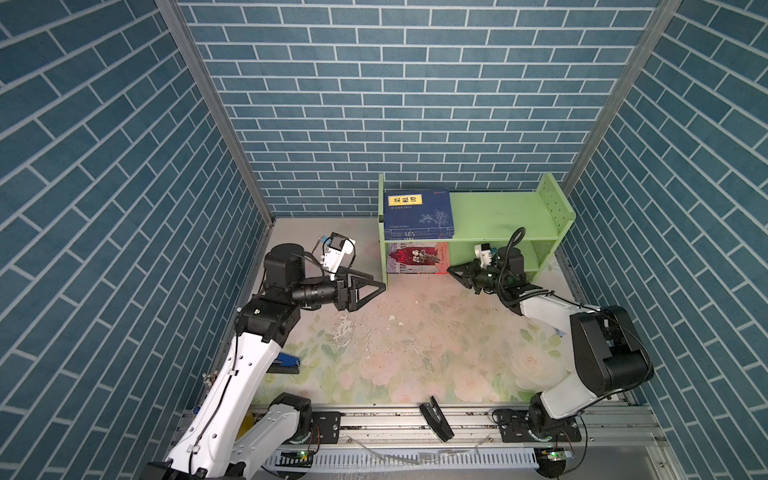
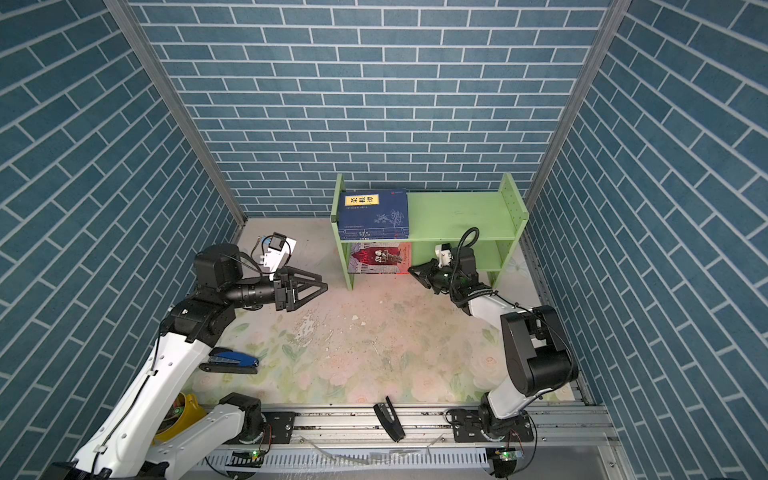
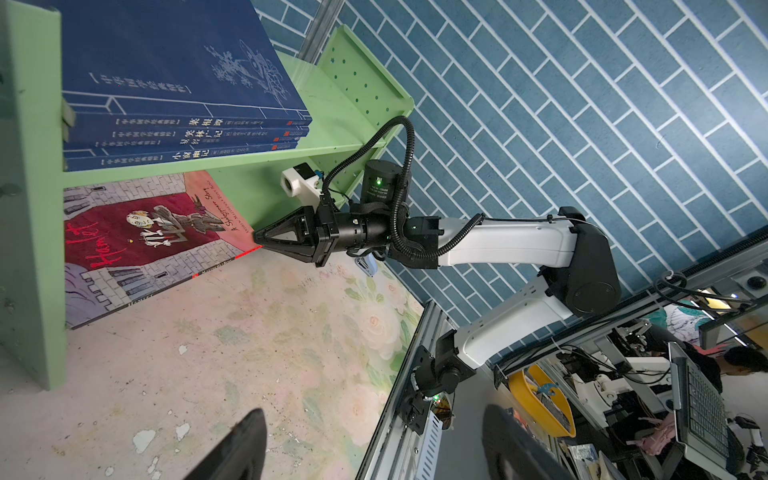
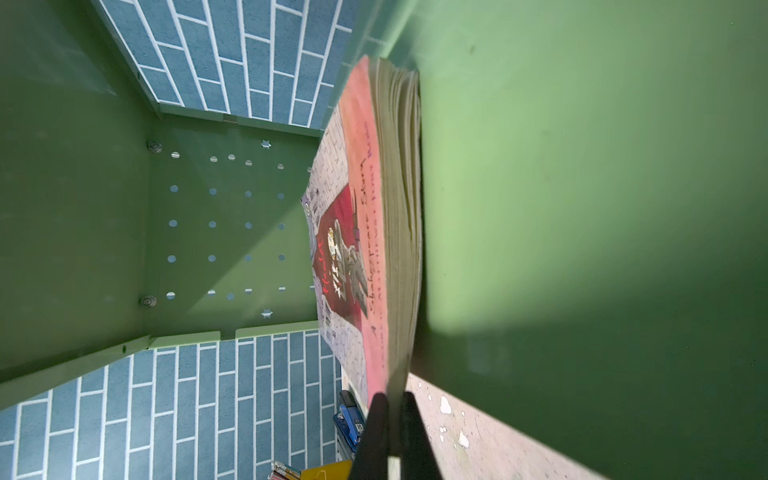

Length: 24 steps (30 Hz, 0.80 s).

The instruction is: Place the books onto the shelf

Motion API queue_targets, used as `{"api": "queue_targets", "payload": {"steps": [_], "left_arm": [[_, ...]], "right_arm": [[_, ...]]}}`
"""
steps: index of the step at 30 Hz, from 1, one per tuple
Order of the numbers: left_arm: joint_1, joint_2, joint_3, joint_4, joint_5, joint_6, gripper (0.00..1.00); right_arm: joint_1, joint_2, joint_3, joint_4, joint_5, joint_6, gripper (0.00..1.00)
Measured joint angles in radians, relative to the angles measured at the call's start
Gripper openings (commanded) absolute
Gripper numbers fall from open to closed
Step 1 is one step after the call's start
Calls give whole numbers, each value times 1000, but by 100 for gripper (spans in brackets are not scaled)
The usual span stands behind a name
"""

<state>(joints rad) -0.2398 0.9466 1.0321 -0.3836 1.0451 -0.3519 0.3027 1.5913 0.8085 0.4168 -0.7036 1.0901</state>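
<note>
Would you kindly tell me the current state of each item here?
shelf: upright
blue books: four, stacked flat on the top tier
Hamlet book: flat on the lower tier, corner pinched
left gripper: open, empty
right gripper: shut on the Hamlet book
stapler: lying on the table

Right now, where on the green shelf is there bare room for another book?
The top tier is bare from the stack of blue books to the drilled end panel. The lower tier has room on the right: the Hamlet book lies under that stack, with the right gripper shut on its corner.
</note>
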Motion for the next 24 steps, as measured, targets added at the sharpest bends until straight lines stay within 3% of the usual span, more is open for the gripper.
{"api": "queue_targets", "payload": {"steps": [2, 7, 9, 13, 19, 24], "left_arm": [[0, -1, 0, 0, 0, 0, 83], [0, -4, 0, -6, -13, 19, 83], [0, -4, 0, -29, -38, 58, 83], [0, 11, 28, -125, -113, 198, 83], [1, 14, -6, -169, -277, 390, 83], [2, 47, -140, -123, -360, 486, 80]], "right_arm": [[0, 4, 0, 0, 0, 0, 2], [2, 11, 0, -7, -1, -9, 27], [4, 10, 0, -11, 1, -16, 37], [5, 6, 0, -24, 8, -24, 47], [5, -72, -21, -50, 31, -26, 45], [5, -174, -61, -78, 54, -53, 26]]}}
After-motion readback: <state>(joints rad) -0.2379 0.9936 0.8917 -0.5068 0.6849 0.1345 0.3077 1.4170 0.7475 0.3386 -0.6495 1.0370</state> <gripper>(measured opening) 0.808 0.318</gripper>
